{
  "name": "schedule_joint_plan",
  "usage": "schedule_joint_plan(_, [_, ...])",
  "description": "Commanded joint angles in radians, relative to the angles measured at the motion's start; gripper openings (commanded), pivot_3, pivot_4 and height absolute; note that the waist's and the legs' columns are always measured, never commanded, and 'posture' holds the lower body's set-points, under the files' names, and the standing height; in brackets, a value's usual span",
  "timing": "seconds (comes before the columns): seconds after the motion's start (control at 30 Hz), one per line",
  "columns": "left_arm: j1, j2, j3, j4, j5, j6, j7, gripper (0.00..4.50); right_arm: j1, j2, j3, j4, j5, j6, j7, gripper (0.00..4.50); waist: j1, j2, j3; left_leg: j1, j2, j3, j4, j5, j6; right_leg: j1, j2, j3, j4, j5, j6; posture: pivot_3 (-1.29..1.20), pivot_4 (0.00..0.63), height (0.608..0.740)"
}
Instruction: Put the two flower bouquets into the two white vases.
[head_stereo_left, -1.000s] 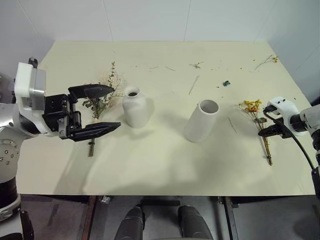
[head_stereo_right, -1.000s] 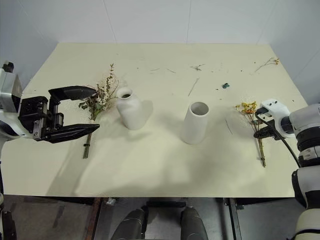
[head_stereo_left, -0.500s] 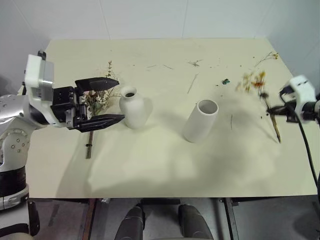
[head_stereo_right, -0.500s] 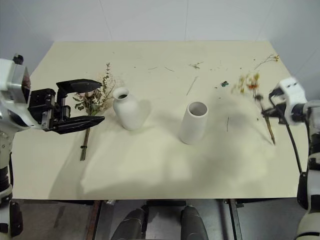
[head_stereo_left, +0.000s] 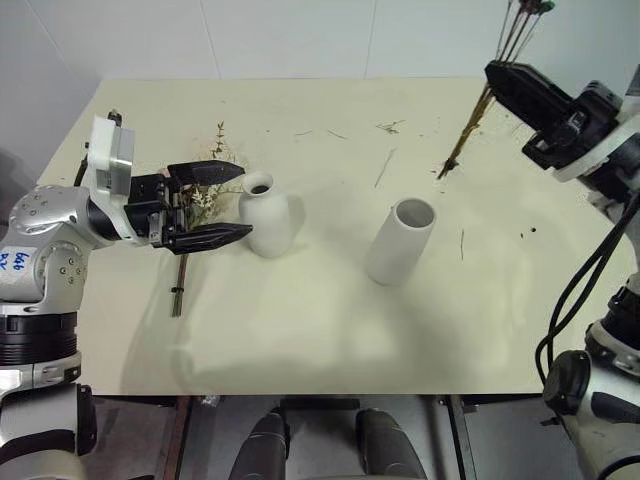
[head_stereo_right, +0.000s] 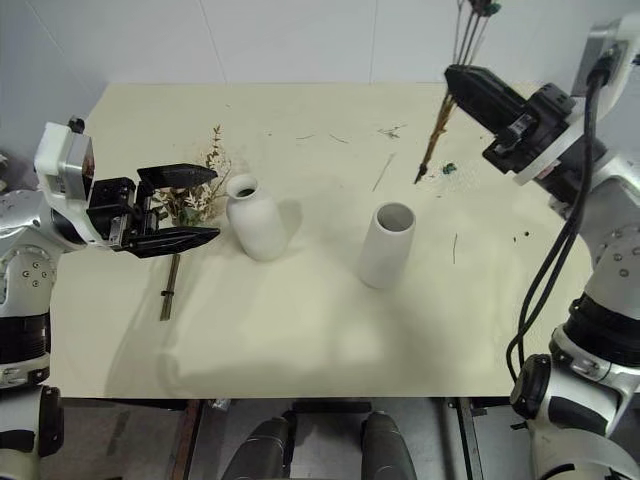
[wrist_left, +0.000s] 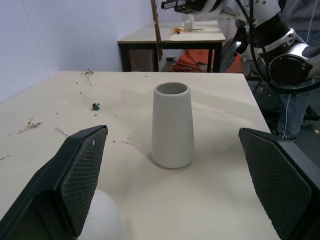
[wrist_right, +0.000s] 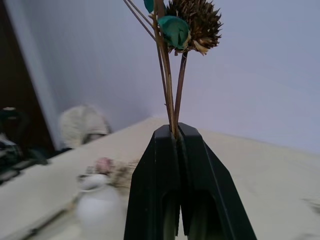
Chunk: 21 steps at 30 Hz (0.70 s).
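Nearest the bench's (head_stereo_left: 300, 340) front edge, my left gripper (head_stereo_left: 215, 205) hangs with fingers spread wide beside the bottle-shaped vase (head_stereo_left: 266, 214), over the pink-rose bouquet (head_stereo_left: 197, 201) lying near the left edge. Mid-bench stands the cylinder vase (head_stereo_left: 401, 241). Farther back toward the right corner, my right gripper (head_stereo_left: 500, 80) is clamped on the smaller bouquet's stems (head_stereo_left: 464, 135), lifted clear.

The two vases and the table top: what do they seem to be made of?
Bottle vase and cylinder vase: probably ceramic or plaster, matte white, showing no shine and soft shading; plastic is possible. Table top: pale cream board, likely painted or laminated wood, smooth and flat with no grain visible.
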Motion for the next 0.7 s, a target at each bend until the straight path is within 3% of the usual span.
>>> schedule_joint_plan(0.03, [-0.008,-0.004,0.017,-0.003,0.005,-0.017,-0.001,4.50,0.046,0.020,0.000,-0.086,0.088,0.014,-0.056,0.01,0.003,0.000,0.000,0.000,0.000,0.000,0.000,0.000,0.000,0.000,0.000,0.000,0.000,0.000,0.000,0.00,0.150,0.740])
schedule_joint_plan(0.2, [0.005,-0.012,0.027,-0.010,0.006,-0.018,0.014,4.50,0.115,0.053,0.050,-0.104,0.076,-0.048,-0.072,0.01,0.003,0.000,0.000,0.000,0.000,0.000,0.000,0.000,0.000,0.000,0.000,0.000,0.001,0.000,0.000,0.00,0.150,0.740])
schedule_joint_plan(0.5, [0.007,-0.013,0.040,-0.027,-0.001,-0.018,0.046,4.50,0.235,0.069,0.191,-0.039,-0.158,-0.326,0.016,0.01,0.008,0.000,0.000,0.001,0.000,0.000,0.000,0.000,0.000,-0.001,0.000,0.000,0.001,0.000,0.000,0.00,0.150,0.740])
schedule_joint_plan(0.6, [0.008,-0.009,0.046,-0.032,-0.004,-0.015,0.053,4.50,0.272,0.065,0.220,-0.061,-0.171,-0.350,0.046,0.01,0.007,0.000,0.000,0.001,0.000,0.000,0.000,0.000,0.000,-0.001,0.001,0.000,0.001,0.000,0.000,0.00,0.150,0.740])
schedule_joint_plan(0.7, [0.006,-0.004,0.053,-0.034,-0.003,-0.014,0.058,4.50,0.313,0.053,0.225,-0.103,-0.142,-0.336,0.073,0.69,0.009,0.000,0.000,0.001,0.000,0.000,0.000,0.000,0.000,-0.001,0.001,0.000,0.001,0.000,0.000,0.00,0.150,0.740])
